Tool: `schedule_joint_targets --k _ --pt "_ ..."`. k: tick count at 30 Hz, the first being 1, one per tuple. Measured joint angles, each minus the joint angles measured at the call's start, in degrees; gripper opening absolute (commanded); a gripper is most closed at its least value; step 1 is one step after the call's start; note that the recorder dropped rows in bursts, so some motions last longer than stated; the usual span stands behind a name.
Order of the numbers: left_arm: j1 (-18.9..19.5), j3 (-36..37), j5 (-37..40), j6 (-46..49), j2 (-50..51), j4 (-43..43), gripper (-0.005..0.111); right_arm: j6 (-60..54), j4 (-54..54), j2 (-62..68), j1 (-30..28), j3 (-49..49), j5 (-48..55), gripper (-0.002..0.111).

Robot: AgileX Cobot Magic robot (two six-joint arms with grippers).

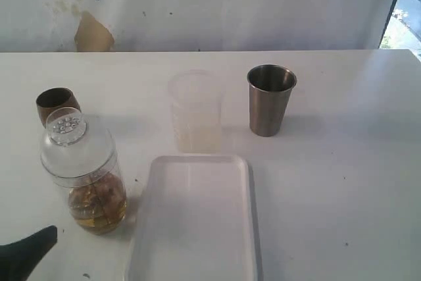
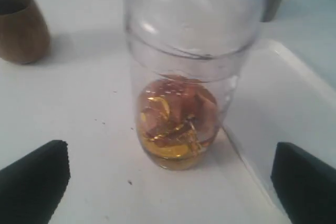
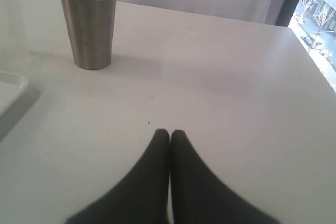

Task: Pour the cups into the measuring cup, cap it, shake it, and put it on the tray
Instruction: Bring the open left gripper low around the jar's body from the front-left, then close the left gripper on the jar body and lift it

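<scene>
A white surface point(image 1: 342, 182) holds five things in a loose row, seen from its near edge. Toward the left edge stands a small rounded brown wooden cup point(image 1: 56, 104), upright and apart from everything else. Just nearer than it, toward the near left corner, stands the measuring cup point(image 1: 85, 182): a clear plastic cylinder closed with a clear domed cap point(image 1: 74, 146) that has a small perforated top. Its bottom holds amber liquid with brownish and golden pieces in it. It stands upright on the surface, just beside the left rim of the tray and not on it. The left fingers point(image 2: 37, 182), black and ridged, are spread wide on either side of the measuring cup, well above its base and clear of its wall. The tray point(image 1: 245, 182), flat, white and rectangular with rounded corners and a low rim, lies at the middle of the near edge. Beyond the tray's far rim stands a frosted translucent beaker point(image 1: 195, 111), upright and near the tray. Right of the beaker, well toward the far edge, stands the taller tapered brushed-steel tumbler point(image 1: 270, 100), upright with its mouth up. The right fingers point(image 3: 147, 187), dark and tapered, are pressed together with nothing between them, over bare surface on the right side, well apart from the tumbler.
</scene>
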Motion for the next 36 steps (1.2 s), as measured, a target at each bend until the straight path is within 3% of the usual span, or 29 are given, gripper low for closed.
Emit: schedule_joint_targets --k 3,8,12,17,24,33,36 --pt "-1.4 1.1 -5.8 -8.6 -0.2 6.3 0.105 0.0 0.0 0.0 0.0 0.0 0.0 0.000" --pt "-5.6 1.1 -10.2 -35.0 -0.2 40.7 0.105 0.0 0.0 0.0 0.0 0.0 0.0 0.000" --pt "-6.1 1.1 -11.6 -45.3 0.7 53.5 0.105 0.0 0.0 0.0 0.0 0.0 0.0 0.000" --pt "-6.1 1.1 -17.5 -42.5 8.5 51.1 0.105 0.0 0.0 0.0 0.0 0.0 0.0 0.000" --pt "-6.1 1.1 -29.6 -29.6 22.4 34.6 0.105 0.0 0.0 0.0 0.0 0.0 0.0 0.000" --pt "-6.1 1.1 -46.8 -30.4 40.1 33.6 0.105 0.0 0.1 0.0 0.0 0.0 0.0 0.000" --pt "-6.1 0.9 -48.8 -30.5 44.4 34.0 0.105 0.0 0.1 0.0 0.0 0.0 0.0 0.000"
